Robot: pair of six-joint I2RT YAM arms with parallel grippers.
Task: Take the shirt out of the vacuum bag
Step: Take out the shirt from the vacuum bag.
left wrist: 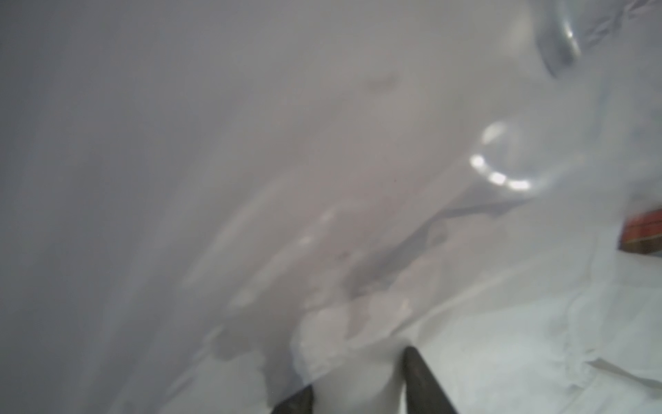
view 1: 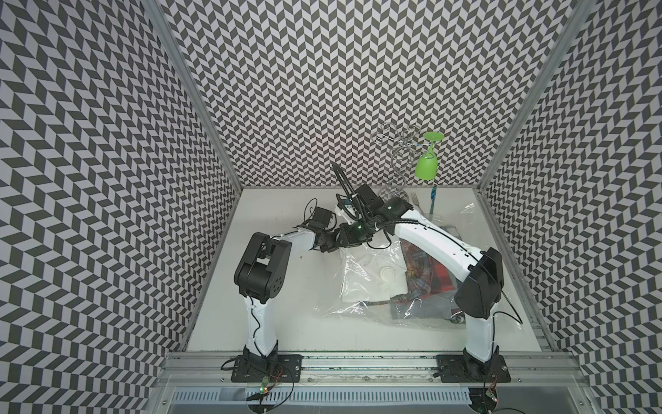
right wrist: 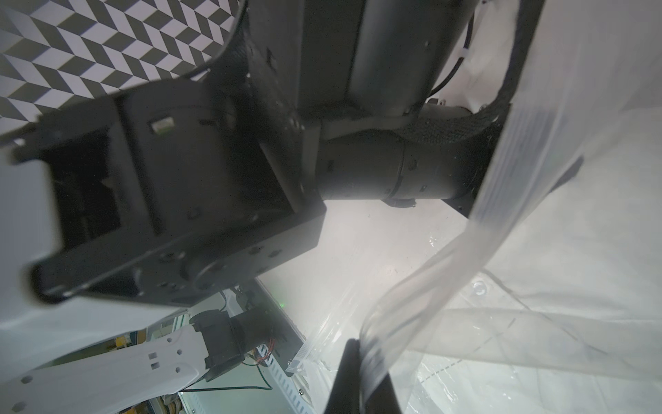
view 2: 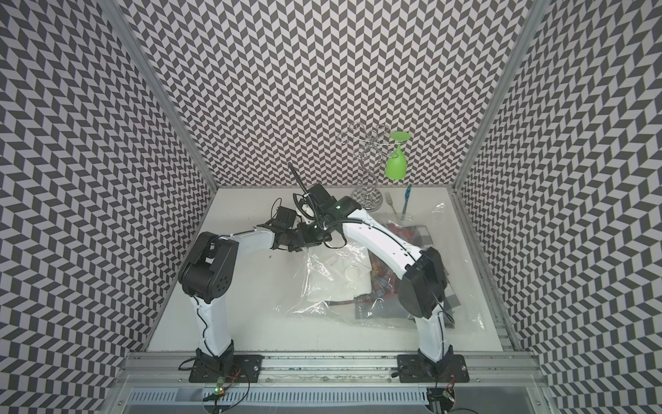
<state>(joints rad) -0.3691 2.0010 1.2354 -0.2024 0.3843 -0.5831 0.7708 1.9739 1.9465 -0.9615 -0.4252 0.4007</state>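
The left pincer (left wrist: 358, 372) is pushed into the mouth of the large transparent crinkly plastic vacuum bag (view 1: 361, 310), evidently so that the garment can be reached from inside. Its jaws are set apart with a fold of the white folded cloth shirt (left wrist: 501, 340) between them, but whether that fold is pinched cannot be told. The shirt is seen lying flat inside the bag on the white table (view 1: 272, 304), under the small round white valve disc (view 1: 388, 273), and it reaches in between this pincer's fingertips. A red plaid cloth (view 1: 426, 272) is packed beside it, further right. The right pincer (right wrist: 360, 362) is clenched on the bag's ribbed clear seal strip (right wrist: 508, 172), which is held lifted. This is judged to hold the mouth open and the bag anchored while the shirt is drawn out.
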